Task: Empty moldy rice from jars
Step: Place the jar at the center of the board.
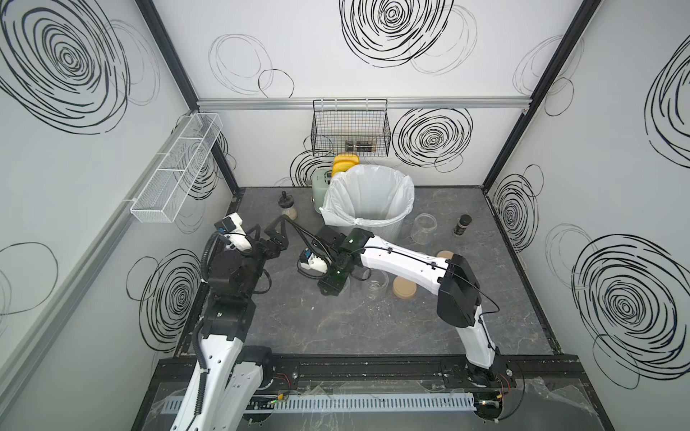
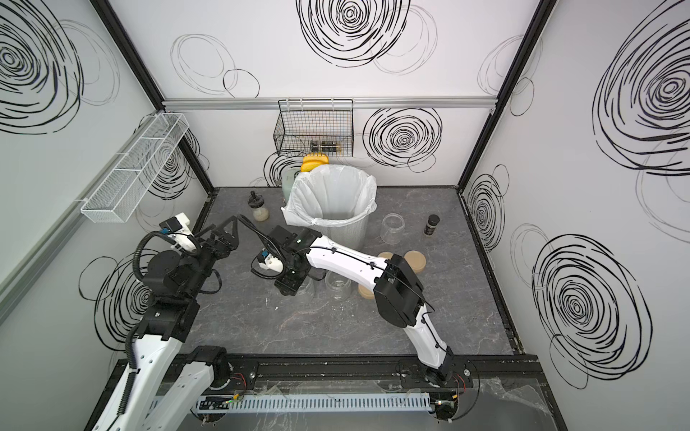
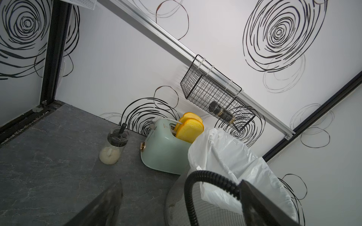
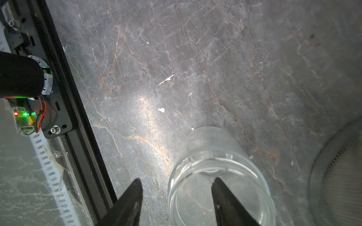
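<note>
Jar (image 4: 211, 144), empty on the table (image 4: 195, 58), has its wall between the parted, ungripping jaws of the right claw (image 4: 177, 180); left claw (image 3: 181, 183) gapes empty.

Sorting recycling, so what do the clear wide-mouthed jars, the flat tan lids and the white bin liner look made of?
Clear wide-mouthed jars: glass or hard clear plastic, glossy and see-through.
Flat tan lids: matte, perhaps bamboo or plastic.
White bin liner: thin, crinkled plastic film.

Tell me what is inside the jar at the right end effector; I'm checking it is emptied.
No rice heap shows inside the jar; the tabletop shows through its glass. One finger of the right end effector stands in its mouth, hiding part of the inside.
</note>
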`<state>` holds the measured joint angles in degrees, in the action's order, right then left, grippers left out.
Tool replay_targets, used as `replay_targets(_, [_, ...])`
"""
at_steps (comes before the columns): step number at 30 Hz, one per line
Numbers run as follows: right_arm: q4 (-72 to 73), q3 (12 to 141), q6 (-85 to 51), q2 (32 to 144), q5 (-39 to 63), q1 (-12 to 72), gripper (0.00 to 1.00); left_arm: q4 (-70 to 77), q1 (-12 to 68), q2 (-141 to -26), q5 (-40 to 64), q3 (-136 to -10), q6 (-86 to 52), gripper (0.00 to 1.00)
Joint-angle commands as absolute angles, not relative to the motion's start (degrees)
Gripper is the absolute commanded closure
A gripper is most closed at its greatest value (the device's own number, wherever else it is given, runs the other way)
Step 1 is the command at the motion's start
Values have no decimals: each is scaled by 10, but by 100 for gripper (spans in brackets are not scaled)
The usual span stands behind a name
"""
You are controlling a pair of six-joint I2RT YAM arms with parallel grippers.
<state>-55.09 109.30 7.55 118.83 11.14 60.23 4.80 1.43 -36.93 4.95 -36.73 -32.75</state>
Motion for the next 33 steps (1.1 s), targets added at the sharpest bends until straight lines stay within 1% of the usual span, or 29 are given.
replay_targets(1, [-555, 1084, 66, 1100, 84, 601, 33, 91, 10, -374, 61, -345, -315, 4])
replay_targets(5, [-525, 1043, 47, 1020, 65, 601, 27, 95, 10, -384, 53, -335, -299, 4])
replay_targets(7, [-501, 1007, 40, 962, 42, 600, 16, 91, 10, -390, 40, -332, -278, 4])
replay_targets(8, [-487, 984, 36, 937, 29, 599, 8, 91, 10, -392, 35, -331, -266, 4])
replay_targets(9, [-468, 954, 31, 904, 8, 599, 2, 92, 11, -394, 26, -328, -253, 4])
replay_targets(12, [-376, 832, 5, 794, -64, 587, 2, 110, 11, -396, 3, -310, -207, 4])
replay_targets(14, [-304, 741, -12, 713, -83, 557, 2, 131, 12, -396, -9, -289, -183, 4])
replay_targets(18, [-113, 529, -53, 527, -76, 453, 2, 209, 13, -400, -58, -213, -129, 4])
replay_targets(19, [-61, 471, -58, 476, -90, 425, 2, 237, 14, -406, -74, -190, -116, 4])
replay_targets(21, [31, 366, -66, 396, -146, 382, 2, 302, 14, -428, -97, -145, -96, 4])
replay_targets(23, [108, 270, -64, 343, -210, 333, 2, 374, 14, -472, -112, -113, -73, 4])
replay_targets(25, [171, 197, -59, 331, -214, 283, 2, 414, 12, -524, -135, -104, -78, 4])
replay_targets(27, [232, 137, -36, 351, -177, 231, 2, 477, 10, -577, -143, -97, -89, 4])
replay_targets(31, [365, 65, -33, 451, -189, 143, 2, 639, 13, -687, -141, -79, -72, 4])
replay_targets(33, [409, 59, -55, 503, -153, 91, 2, 650, 11, -716, -125, -96, -53, 4])
